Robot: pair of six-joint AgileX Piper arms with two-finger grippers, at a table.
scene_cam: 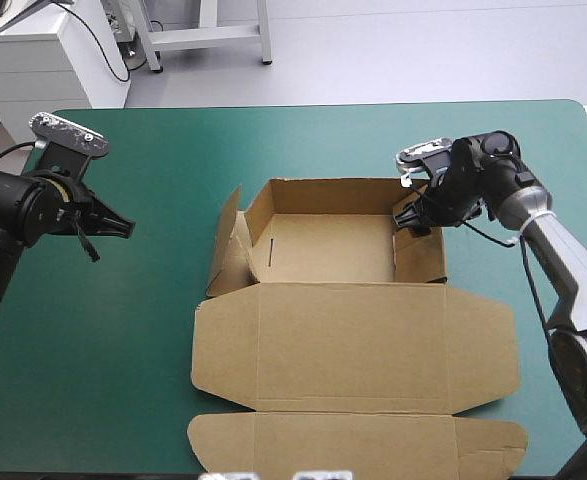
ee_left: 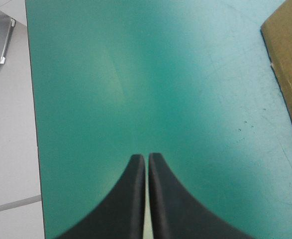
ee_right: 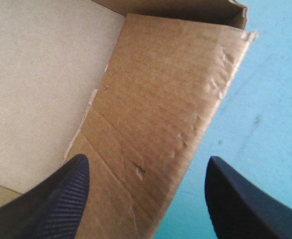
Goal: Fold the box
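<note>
The box (scene_cam: 353,335) sits mid-frame, about half formed. Its far wall and right wall (ee_right: 170,109) stand, the left wall (scene_cam: 229,250) leans outward untucked, and the lid lies flat toward the bottom. The right pincer (scene_cam: 414,216), wide open, straddles the right wall and grips nothing. The left pincer (scene_cam: 125,227), its 2 fingers shut and empty, hovers over the teal-green surface (scene_cam: 103,380) at middle left.

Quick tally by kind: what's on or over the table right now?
brown box: 1
grippers: 2 (left gripper, right gripper)
Total: 3
</note>
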